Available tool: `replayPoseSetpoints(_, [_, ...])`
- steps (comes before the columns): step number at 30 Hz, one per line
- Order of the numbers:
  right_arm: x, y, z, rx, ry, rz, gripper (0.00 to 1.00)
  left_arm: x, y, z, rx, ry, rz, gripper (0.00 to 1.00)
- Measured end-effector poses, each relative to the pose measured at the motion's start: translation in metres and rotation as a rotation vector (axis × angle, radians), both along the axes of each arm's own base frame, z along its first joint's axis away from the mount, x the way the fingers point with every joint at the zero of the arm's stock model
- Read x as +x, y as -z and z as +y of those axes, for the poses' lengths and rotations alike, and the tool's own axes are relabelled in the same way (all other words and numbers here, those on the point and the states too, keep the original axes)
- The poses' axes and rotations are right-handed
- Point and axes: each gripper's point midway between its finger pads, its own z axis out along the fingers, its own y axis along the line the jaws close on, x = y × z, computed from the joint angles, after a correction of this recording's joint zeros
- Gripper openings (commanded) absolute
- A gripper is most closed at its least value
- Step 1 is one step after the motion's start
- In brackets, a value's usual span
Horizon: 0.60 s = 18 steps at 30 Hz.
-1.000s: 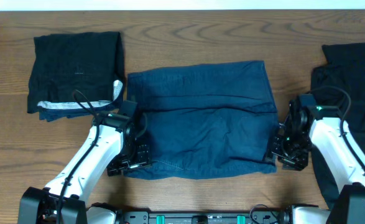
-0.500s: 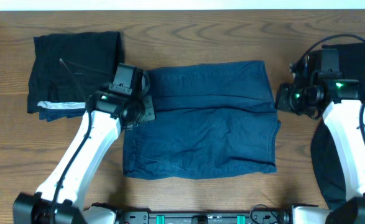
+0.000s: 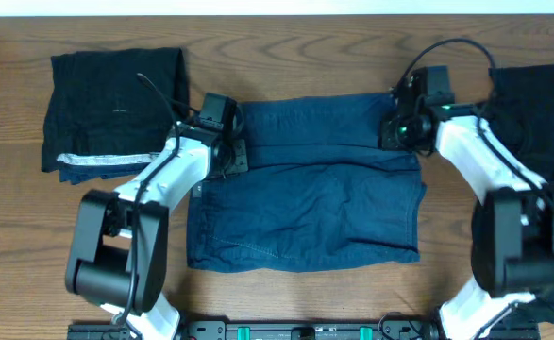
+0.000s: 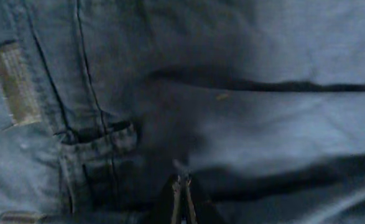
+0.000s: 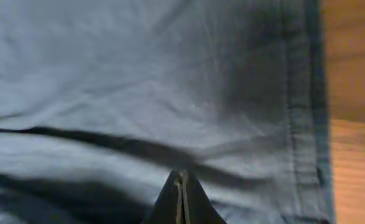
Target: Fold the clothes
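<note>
The navy-blue shorts (image 3: 305,198) lie flat in the middle of the table, one layer folded over another. My left gripper (image 3: 227,159) hangs over their left side near the waistband; in the left wrist view it (image 4: 181,182) is shut just above the shorts (image 4: 263,124), beside a belt loop (image 4: 13,81). My right gripper (image 3: 397,130) hovers over the upper right corner. The right wrist view shows it (image 5: 181,175) shut with nothing visibly between the tips, above the shorts (image 5: 138,68) near their hemmed edge (image 5: 300,93).
A folded black garment with a silvery-white edge (image 3: 116,104) lies at the back left. Another black garment (image 3: 531,123) lies at the right edge, partly under the right arm. Bare wooden table (image 3: 12,236) surrounds the shorts, and shows as table (image 5: 356,74) in the right wrist view.
Both grippers have left the near corners of the shorts, moved to the far side and shut. The shorts have stayed in place.
</note>
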Motion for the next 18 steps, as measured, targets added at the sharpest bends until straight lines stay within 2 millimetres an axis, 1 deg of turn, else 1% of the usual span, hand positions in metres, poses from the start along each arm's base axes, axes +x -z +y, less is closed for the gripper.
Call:
replayPoseSetpoints(3, [-0.005,0.028,-0.001,-0.011,0.000,0.064,0.01,-0.001,0.009,0.003,0.023,-0.004,0.017,0.06])
replayPoseSetpoints(5, [-0.006,0.040,0.000,-0.005,-0.003,0.090,0.01,0.000,0.016,0.004,0.030,-0.005,0.024,0.06])
replayPoseSetpoints(9, [0.015,0.041,0.002,0.001,-0.004,0.032,0.01,0.014,0.017,0.002,0.031,0.006,-0.026,0.06])
replayPoseSetpoints(12, [0.032,0.041,0.004,0.007,-0.006,-0.030,0.01,0.033,0.017,-0.003,0.019,0.014,-0.094,0.06])
replayPoseSetpoints(14, [0.047,0.041,0.004,0.008,-0.005,-0.081,0.01,0.050,0.017,-0.007,0.006,0.015,-0.150,0.06])
replayPoseSetpoints(18, [0.073,0.039,0.000,-0.021,0.013,-0.190,0.01,0.082,0.016,-0.015,-0.021,0.014,-0.263,0.06])
